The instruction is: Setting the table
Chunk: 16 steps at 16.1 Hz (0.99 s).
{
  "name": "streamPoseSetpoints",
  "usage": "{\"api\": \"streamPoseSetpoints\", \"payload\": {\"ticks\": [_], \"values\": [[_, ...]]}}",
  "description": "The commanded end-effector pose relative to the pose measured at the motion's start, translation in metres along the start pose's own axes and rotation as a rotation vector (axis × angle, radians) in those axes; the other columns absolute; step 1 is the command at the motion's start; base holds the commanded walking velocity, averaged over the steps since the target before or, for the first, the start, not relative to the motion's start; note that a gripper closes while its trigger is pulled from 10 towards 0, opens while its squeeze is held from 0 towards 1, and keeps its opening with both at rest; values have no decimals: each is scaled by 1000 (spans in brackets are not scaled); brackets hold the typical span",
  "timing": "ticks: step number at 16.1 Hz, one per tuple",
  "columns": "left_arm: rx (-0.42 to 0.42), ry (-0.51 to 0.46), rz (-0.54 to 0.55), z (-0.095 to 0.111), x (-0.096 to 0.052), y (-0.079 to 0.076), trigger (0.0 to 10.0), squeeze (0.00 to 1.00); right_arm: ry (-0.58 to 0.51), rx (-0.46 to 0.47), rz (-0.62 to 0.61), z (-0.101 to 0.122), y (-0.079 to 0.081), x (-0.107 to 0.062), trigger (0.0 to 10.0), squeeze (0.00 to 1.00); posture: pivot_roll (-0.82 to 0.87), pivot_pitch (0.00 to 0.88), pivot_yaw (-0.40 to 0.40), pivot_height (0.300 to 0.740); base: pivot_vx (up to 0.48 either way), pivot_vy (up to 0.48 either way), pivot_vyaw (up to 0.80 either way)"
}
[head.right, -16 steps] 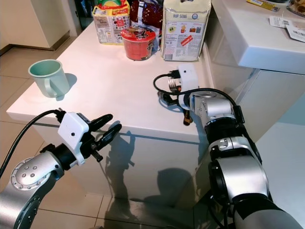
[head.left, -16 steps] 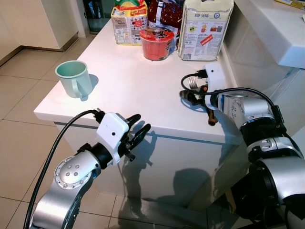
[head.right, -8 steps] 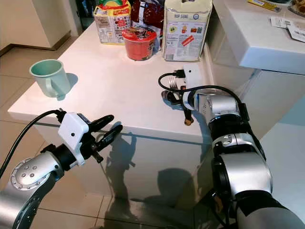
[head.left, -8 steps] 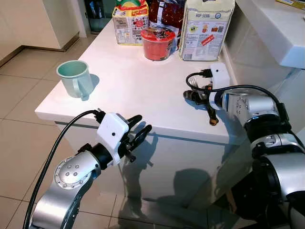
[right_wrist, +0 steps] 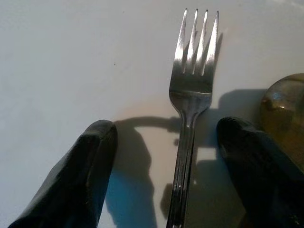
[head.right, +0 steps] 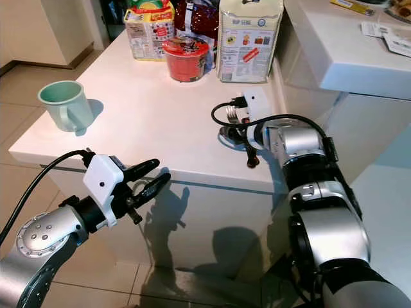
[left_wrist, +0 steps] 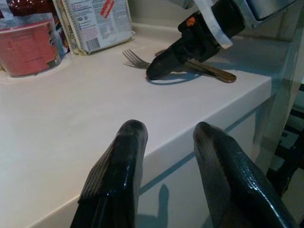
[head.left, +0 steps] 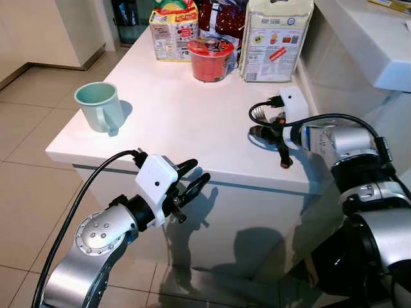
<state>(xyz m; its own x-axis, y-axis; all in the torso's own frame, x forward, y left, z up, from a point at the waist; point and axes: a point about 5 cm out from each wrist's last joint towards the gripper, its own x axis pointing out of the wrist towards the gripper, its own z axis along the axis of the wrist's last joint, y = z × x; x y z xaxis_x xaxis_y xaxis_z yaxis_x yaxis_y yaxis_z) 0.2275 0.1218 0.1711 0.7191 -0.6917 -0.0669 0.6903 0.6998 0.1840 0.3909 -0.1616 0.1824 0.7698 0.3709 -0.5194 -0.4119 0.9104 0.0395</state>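
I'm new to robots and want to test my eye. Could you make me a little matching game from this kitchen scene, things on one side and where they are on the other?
Things:
1. green mug
2. red bowl
3. fork
4. left tool

Places:
A. between the right tool's open fingers, on the counter
B. at the counter's far end, in front of the food packages
C. near the counter's left edge
D. open, off the counter's near edge

Pairs: 1-C, 2-B, 3-A, 4-D

1. Bag: header print reads "HUP SENG" (white pack at the counter's far edge).
2. Red cup, carton: print present, too small to read.
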Motion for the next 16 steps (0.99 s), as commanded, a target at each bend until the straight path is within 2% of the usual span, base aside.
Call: {"api": "streamPoseSetpoints", "payload": {"ticks": [1, 7, 16], "values": [[12, -1, -20, 3, 1, -3, 10000, 0, 90, 29, 17, -21, -1, 2, 0, 0, 19, 52, -8, 740, 0, 0, 0], [15, 3, -19, 3, 0, -3, 10000, 0, 85, 33, 23, -19, -8, -4, 0, 0, 16, 52, -11, 740, 0, 0, 0], [27, -1, -3, 3, 2, -1, 10000, 0, 42, 11, 53, -9, -4, -6, 0, 0, 14, 45, -15, 740, 0, 0, 0]]}}
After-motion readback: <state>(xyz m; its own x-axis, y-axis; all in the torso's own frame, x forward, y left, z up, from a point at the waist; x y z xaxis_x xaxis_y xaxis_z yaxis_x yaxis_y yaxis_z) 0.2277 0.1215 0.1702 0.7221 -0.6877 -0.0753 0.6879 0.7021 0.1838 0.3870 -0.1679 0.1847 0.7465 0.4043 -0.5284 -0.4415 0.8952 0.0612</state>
